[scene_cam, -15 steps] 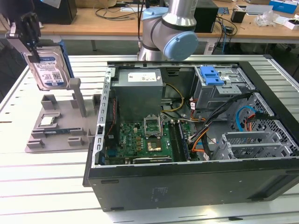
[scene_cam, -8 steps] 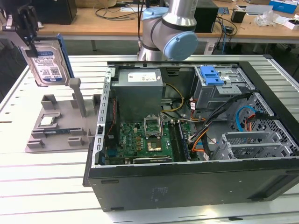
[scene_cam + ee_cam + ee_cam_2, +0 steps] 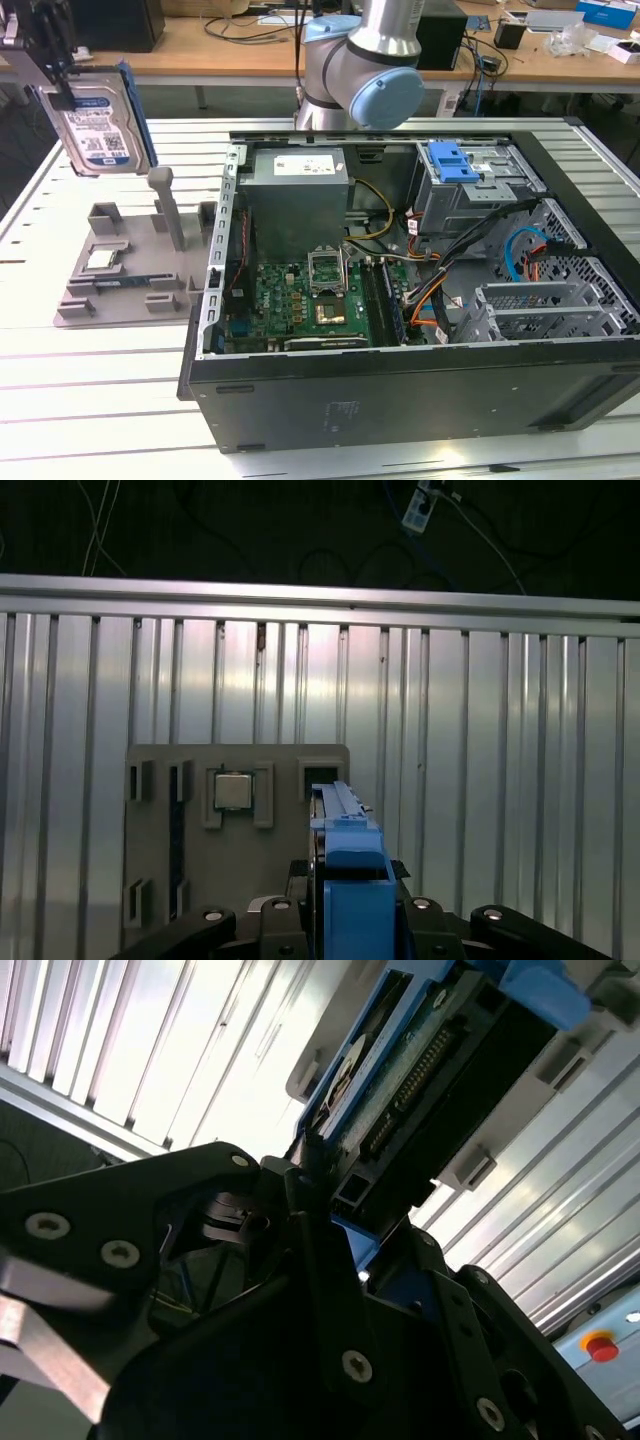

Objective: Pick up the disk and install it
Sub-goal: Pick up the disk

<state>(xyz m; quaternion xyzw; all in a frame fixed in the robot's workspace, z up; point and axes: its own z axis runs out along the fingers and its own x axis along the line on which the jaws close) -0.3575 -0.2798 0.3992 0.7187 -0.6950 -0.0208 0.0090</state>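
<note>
Your black gripper (image 3: 58,88) is pinching the disk (image 3: 100,135), a flat silver hard drive w/ white-and-blue label in a blue plastic caddy, held in the air over the bench's edge at the exterior view's left.

Going L to R in the exterior view: the disk hangs upright, gripped at its top, clear of the slatted aluminium bench (image 3: 100,400). Below it is the grey plastic fixture tray (image 3: 130,285) w/ a small square chip (image 3: 100,258) in one pocket. Mid-bench you've got the open black PC case (image 3: 400,400) on its side, the arm's grey-and-blue elbow (image 3: 370,60) behind it. Inside are the big grey power-supply box (image 3: 295,195), the green motherboard (image 3: 300,300) and, further right, a blue plastic bracket (image 3: 452,160) atop the grey metal drive cage (image 3: 470,195). In the second wrist view the black fingers (image 3: 320,1260) squeeze the disk's end.
</note>
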